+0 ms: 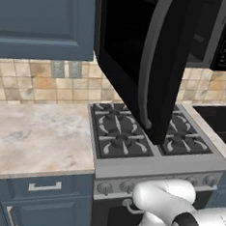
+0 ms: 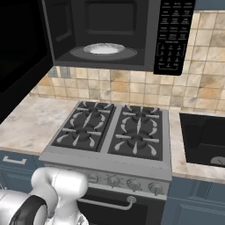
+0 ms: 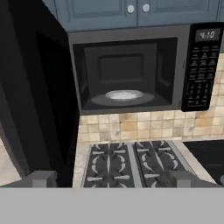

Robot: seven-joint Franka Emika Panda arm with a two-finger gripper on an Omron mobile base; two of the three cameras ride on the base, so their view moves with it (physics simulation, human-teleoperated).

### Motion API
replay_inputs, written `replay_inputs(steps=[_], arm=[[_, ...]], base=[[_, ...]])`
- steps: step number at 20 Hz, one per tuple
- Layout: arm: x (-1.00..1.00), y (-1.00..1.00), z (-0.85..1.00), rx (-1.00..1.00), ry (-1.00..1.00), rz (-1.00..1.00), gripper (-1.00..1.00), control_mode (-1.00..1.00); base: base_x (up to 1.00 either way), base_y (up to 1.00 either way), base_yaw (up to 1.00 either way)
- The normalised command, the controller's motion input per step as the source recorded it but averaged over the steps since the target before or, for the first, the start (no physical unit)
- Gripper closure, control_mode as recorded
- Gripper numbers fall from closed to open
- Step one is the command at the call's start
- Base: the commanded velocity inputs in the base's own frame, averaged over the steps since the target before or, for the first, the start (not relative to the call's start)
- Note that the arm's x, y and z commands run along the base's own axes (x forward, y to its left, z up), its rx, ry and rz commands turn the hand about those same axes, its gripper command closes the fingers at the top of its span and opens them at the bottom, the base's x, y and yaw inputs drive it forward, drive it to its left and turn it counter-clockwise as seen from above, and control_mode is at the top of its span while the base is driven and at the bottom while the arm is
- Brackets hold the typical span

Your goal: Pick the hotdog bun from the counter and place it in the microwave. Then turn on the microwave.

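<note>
Two fingers (image 3: 43, 178) wide apart, empty, facing the open microwave (image 3: 131, 70) above the stove (image 3: 127, 164).

- The left base view looks from behind and left of the gas stove (image 1: 152, 133), forward and down, in front of the microwave (image 1: 140, 49), whose open door hangs before the lens.
- The right base view looks from behind and right of the stove (image 2: 112, 129), forward and down, and into the microwave (image 2: 105, 33) cavity.
- The hand view sits farther back, facing the microwave (image 3: 127, 70) square on, with the stove (image 3: 131, 162) below.
- All three share the stove, the microwave above it and the tiled wall between.
- Both base views share the counter (image 1: 35, 132) left of the stove.
</note>
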Motion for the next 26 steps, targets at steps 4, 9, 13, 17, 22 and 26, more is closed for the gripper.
replay_inputs(steps=[4, 9, 13, 17, 22, 26], arm=[[0.0, -0.96, -0.19, 0.04, 0.29, 0.0, -1.0, -1.0], [0.03, -0.39, -0.61, 0.03, 0.25, 0.0, -1.0, -1.0], [0.05, -0.06, -0.75, 0.0, 0.21, -0.03, -1.0, -1.0], [0.0, -0.09, -0.59, 0.0, 0.1, -0.04, -1.0, -1.0], [0.0, -0.11, -0.31, 0.0, 0.0, -0.03, -1.0, -1.0], [-0.07, -0.01, -0.28, -0.01, 0.0, 0.0, -1.0, -1.0]], base=[[0.0, 0.0, 0.0], [0.0, 0.0, 0.0], [0.0, 0.0, 0.0], [0.0, 0.0, 0.0], [0.0, 0.0, 0.0], [0.0, 0.0, 0.0]])
